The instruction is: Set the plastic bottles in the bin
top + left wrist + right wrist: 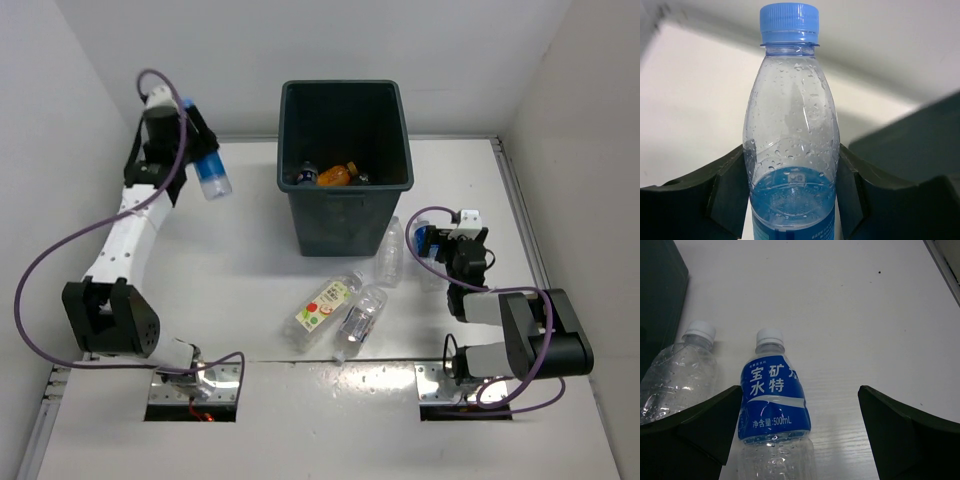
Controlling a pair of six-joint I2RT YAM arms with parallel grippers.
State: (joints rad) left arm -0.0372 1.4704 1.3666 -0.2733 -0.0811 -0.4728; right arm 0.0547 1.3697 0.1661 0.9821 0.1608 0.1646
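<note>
Your left gripper point(203, 160) has its jaws pinched on the waist of a clear plastic bottle with a blue cap and blue label point(790, 140). It holds the bottle up, left of the tall dark grey-green rectangular bin point(345, 215) and apart from its rim. The step in hand looks like the carry to the bin. Next you would swing that arm right until the bottle hangs over the opening, where an orange bottle point(335, 175) already lies, and only then let go, since a release short of the rim would drop it outside. Your right gripper point(801, 430) has its jaws spread wide over a white-capped clear bottle with a blue printed label point(772, 395) lying on the white table point(865, 315), not touching it. A plain clear bottle point(682, 375) lies just beside that one, so you should come down centred. A fruit-label bottle point(325, 303) and another clear one point(360, 318) wait in front of the bin.
</note>
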